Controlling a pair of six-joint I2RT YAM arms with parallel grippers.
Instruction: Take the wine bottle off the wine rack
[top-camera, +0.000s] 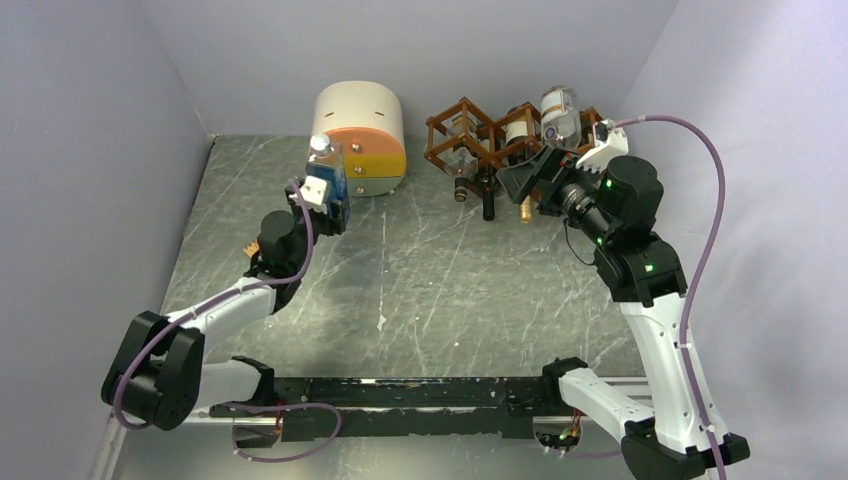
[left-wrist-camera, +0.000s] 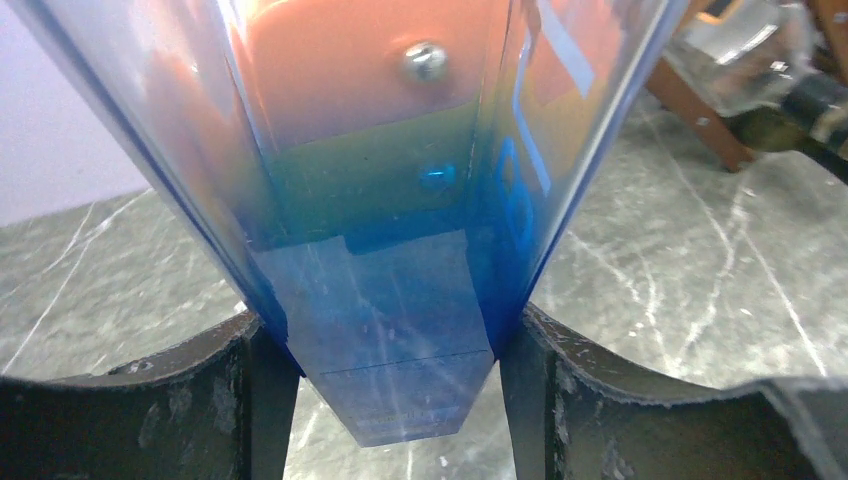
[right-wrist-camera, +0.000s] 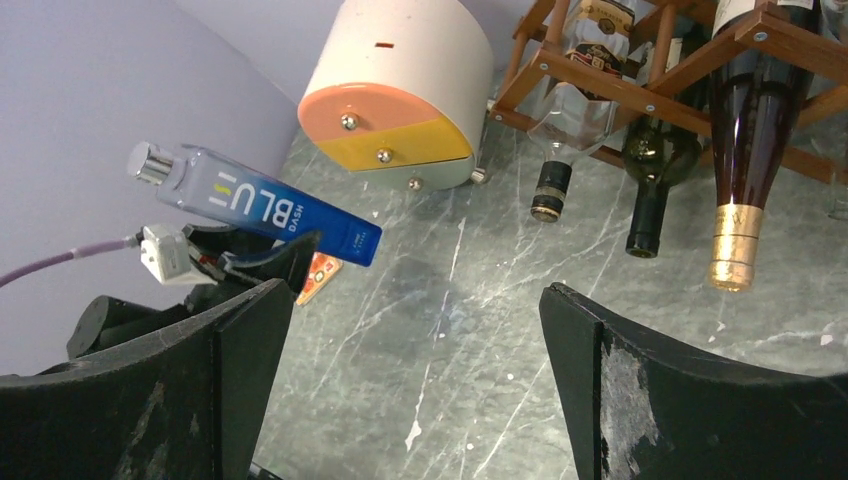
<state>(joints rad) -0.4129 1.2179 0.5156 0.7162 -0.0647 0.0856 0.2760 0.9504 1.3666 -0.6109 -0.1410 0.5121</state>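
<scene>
While pinched in left fingers (left-wrist-camera: 140, 410), wine bottle (right-wrist-camera: 265, 205) aslant, cap (right-wrist-camera: 152, 162) high; right fingers (right-wrist-camera: 150, 400) spread near wine rack (right-wrist-camera: 620, 88).

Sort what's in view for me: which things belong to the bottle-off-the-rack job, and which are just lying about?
Job:
rack
racked bottles
blue bottle, clamped in the left gripper
right gripper, open, near the rack

Lying about:
drawer box
</scene>
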